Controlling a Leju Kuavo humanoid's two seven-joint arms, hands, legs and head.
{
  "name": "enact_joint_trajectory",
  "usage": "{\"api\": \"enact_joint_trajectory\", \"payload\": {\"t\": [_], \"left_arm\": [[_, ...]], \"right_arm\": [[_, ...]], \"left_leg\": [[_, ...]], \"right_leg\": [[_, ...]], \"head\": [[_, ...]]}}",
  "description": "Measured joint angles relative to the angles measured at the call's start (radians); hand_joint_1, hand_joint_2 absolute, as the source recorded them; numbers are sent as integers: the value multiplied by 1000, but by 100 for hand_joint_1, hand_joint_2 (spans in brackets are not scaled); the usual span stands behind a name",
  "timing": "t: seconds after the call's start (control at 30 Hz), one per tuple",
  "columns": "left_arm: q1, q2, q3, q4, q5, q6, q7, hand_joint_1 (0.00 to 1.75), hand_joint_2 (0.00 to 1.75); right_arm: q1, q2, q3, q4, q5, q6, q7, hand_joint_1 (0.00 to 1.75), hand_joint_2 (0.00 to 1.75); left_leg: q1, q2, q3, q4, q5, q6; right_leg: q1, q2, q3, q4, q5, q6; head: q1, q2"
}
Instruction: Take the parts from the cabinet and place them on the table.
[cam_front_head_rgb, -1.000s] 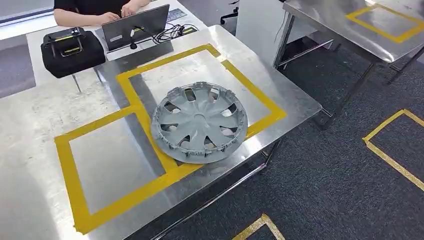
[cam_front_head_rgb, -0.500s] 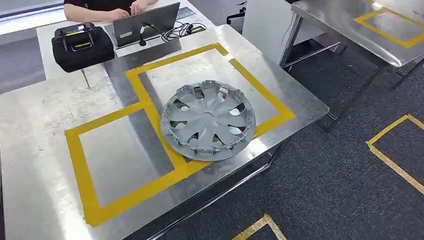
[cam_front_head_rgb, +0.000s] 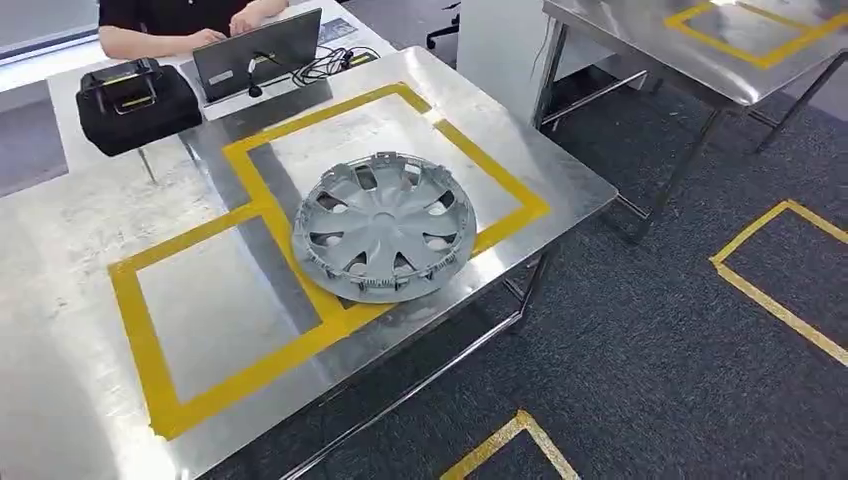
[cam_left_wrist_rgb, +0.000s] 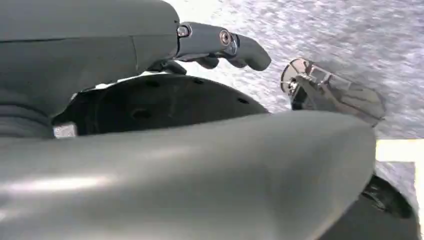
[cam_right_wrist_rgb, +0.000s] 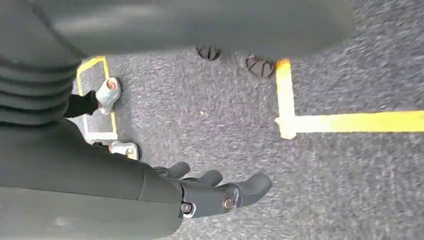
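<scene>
A grey plastic wheel cover lies flat on the steel table. It straddles the near edge of the far yellow-taped square, close to the table's front edge. My left hand hangs down with its fingers loosely bent and nothing in them. My right hand also hangs over the grey carpet, fingers spread and slightly curved, holding nothing. Neither hand is near the wheel cover.
A person works at a laptop behind the table, beside a black case. A second steel table stands at the back right. Yellow tape marks the carpet. A person's feet stand near my right side.
The whole head picture shifted right, then back left and mostly up, so the camera has moved. The wheel cover keeps its place on the table.
</scene>
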Motion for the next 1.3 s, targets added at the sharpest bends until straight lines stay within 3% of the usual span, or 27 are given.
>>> {"api": "enact_joint_trajectory", "payload": {"t": [0.07, 0.1, 0.13, 0.23, 0.27, 0.33, 0.4, 0.43, 0.47, 0.5, 0.57, 0.6, 0.63, 0.67, 0.73, 0.8, 0.87, 0.9, 0.93, 0.97, 1.0, 1.07, 1.1, 1.13, 1.17, 1.27, 1.3], "left_arm": [[3, 2, 0, 0, 0, 1, 1, 0, 0], [8, 1, 0, 1, 1, 4, 1, 0, 0], [10, 1, 0, 1, 3, 4, 0, 0, 0], [9, 1, 0, 1, 7, 3, -2, 0, 0], [9, 0, 0, 1, 9, 3, -2, 0, 0], [9, -2, 0, 1, 10, 3, 0, 0, 0], [9, -2, 0, 1, 10, 3, 0, 0, 0], [9, -2, 0, 1, 10, 3, 0, 0, 0], [9, -2, 0, 1, 10, 3, 0, 0, 0], [9, -2, 0, 1, 10, 3, 0, 0, 0], [8, -2, 0, 1, 10, 3, 0, 0, 0], [6, -3, 0, 1, 10, 2, 0, 0, 0], [6, -5, 0, 0, 10, 2, 0, 0, 0], [6, -4, 0, 0, 10, 2, 0, 0, 0], [4, -3, 0, 0, 10, 1, 0, 0, 0], [4, 0, 0, 1, 10, 1, 0, 0, 0], [3, 0, 0, 1, 10, 1, 0, 0, 0], [3, 0, 0, 1, 9, 2, 0, 0, 0], [2, 0, 0, 1, 9, 3, 1, 0, 0], [2, 1, 0, 1, 9, 3, 1, 0, 0], [2, 1, 0, 1, 9, 3, 2, 0, 0], [2, 2, 0, 1, 5, 6, 2, 0, 0], [3, 2, 0, 1, 2, 9, 3, 0, 0], [7, 2, 0, 1, 0, 10, 3, 0, 0], [9, 2, 0, 1, -2, 9, 2, 0, 0], [8, 1, 0, 0, -6, 9, 4, 0, 0], [8, 0, 0, 0, -8, 9, 5, 0, 0]], "right_arm": [[0, -3, 3, 0, 0, 23, 7, 0, 0], [-2, -9, 5, 0, 2, 25, 9, 0, 0], [-3, -14, 5, 0, 3, 24, 9, 0, 0], [-1, -13, 11, 0, 7, 17, 4, 0, 0], [1, -12, 14, 0, 9, 17, 4, 0, 0], [1, -9, 20, 0, 11, 17, 4, 0, 0], [0, -3, 23, 0, 11, 18, 5, 0, 0], [1, -1, 24, 0, 11, 18, 5, 0, 0], [2, 0, 24, 0, 12, 18, 5, 0, 0], [4, 0, 26, 0, 12, 18, 4, 0, 0], [4, 0, 28, 0, 12, 18, 5, 0, 0], [2, 0, 28, 0, 13, 18, 5, 0, 0], [-1, -2, 29, 0, 13, 18, 4, 0, 0], [-1, 0, 29, 0, 14, 18, 4, 0, 0], [1, 0, 29, 0, 14, 18, 4, 0, 0], [0, 3, 29, 0, 14, 18, 4, 0, 0], [-1, 3, 31, 0, 17, 22, 10, 0, 0], [0, 5, 34, 0, 21, 27, 15, 0, 0], [1, 6, 37, 0, 24, 32, 19, 0, 175], [1, 7, 39, 0, 24, 35, 23, 0, 175], [3, 9, 39, 1, 24, 38, 25, 0, 0], [3, 13, 42, 1, 24, 48, 32, 0, 0], [3, 14, 45, 1, 23, 54, 34, 0, 0], [1, 18, 46, 1, 23, 58, 35, 0, 0], [-5, 19, 47, 1, 21, 62, 35, 0, 0], [-3, 24, 49, 1, 12, 69, 34, 0, 0], [-2, 24, 49, 1, 8, 71, 33, 0, 0]], "left_leg": [[7, -3, 113, -177, 73, -3], [10, -15, 154, -258, 69, -7], [4, -25, 172, -267, 70, -4], [2, -22, 151, -264, 71, 12], [6, -20, 142, -269, 77, 23], [6, -11, 126, -270, 86, 40], [0, 0, 111, -269, 94, 51], [-4, 6, 102, -269, 99, 55], [-7, 9, 94, -267, 105, 55], [-11, 11, 86, -265, 110, 55], [-17, 14, 85, -262, 119, 55], [-18, 16, 84, -260, 124, 54], [-23, 22, 75, -260, 130, 48], [-19, 23, 71, -260, 140, 42], [-13, 25, 69, -263, 150, 30], [-16, 14, 59, -255, 139, 20], [-7, 0, 22, -155, 49, 8], [-4, -1, -8, -70, 2, 1], [-1, -1, -27, -8, -24, -5], [2, -1, -33, 25, -29, -9], [5, -1, -14, 14, -9, -13], [10, -2, 82, -130, 61, -16], [13, -18, 140, -225, 86, -17], [15, -64, 171, -281, 73, -15], [14, -77, 180, -287, 74, -13], [10, -45, 168, -294, 74, 5], [17, -33, 168, -301, 81, 16]], "right_leg": [[-5, 12, -14, 8, 10, 10], [-5, 14, -23, 14, 13, 16], [-5, 17, -34, 19, 18, 24], [-4, 19, -47, 22, 37, 44], [-5, 20, -52, 25, 35, 48], [-7, 11, -88, 100, -36, 53], [-6, 10, -139, 253, -128, 55], [-6, 10, -154, 315, -153, 56], [-5, 10, -149, 336, -148, 54], [-4, 10, -122, 311, -122, 50], [4, 10, -21, 161, -62, 33], [10, 8, 39, 62, -54, 18], [13, 0, 72, 12, -74, 11], [16, 0, 67, 13, -60, 16], [22, 0, 52, 6, -55, 10], [9, -7, 59, -25, -32, 0], [7, -6, 40, -30, -22, -14], [7, -6, 29, -30, -16, -12], [6, -7, 23, -30, -11, -11], [5, -7, 16, -29, -6, -8], [3, -8, 9, -27, -1, -5], [-3, 0, 7, -19, 8, 5], [-6, 13, 0, -13, 11, 11], [-7, 18, -17, -7, 15, 18], [-6, 20, -32, -1, 21, 27], [-6, 45, -42, 0, 41, 48], [-10, 39, -59, 8, 34, 51]], "head": [[-5, 0], [-8, 0], [-16, 0], [-14, 0], [-10, 0], [7, 0], [23, 0], [26, 0], [28, 0], [31, 0], [37, 0], [38, 0], [36, 0], [30, 0], [36, 0], [39, 0], [21, 0], [16, 0], [12, 0], [9, 0], [6, 0], [5, 0], [2, 0], [-2, 0], [-2, 0], [3, 0], [5, 0]]}}
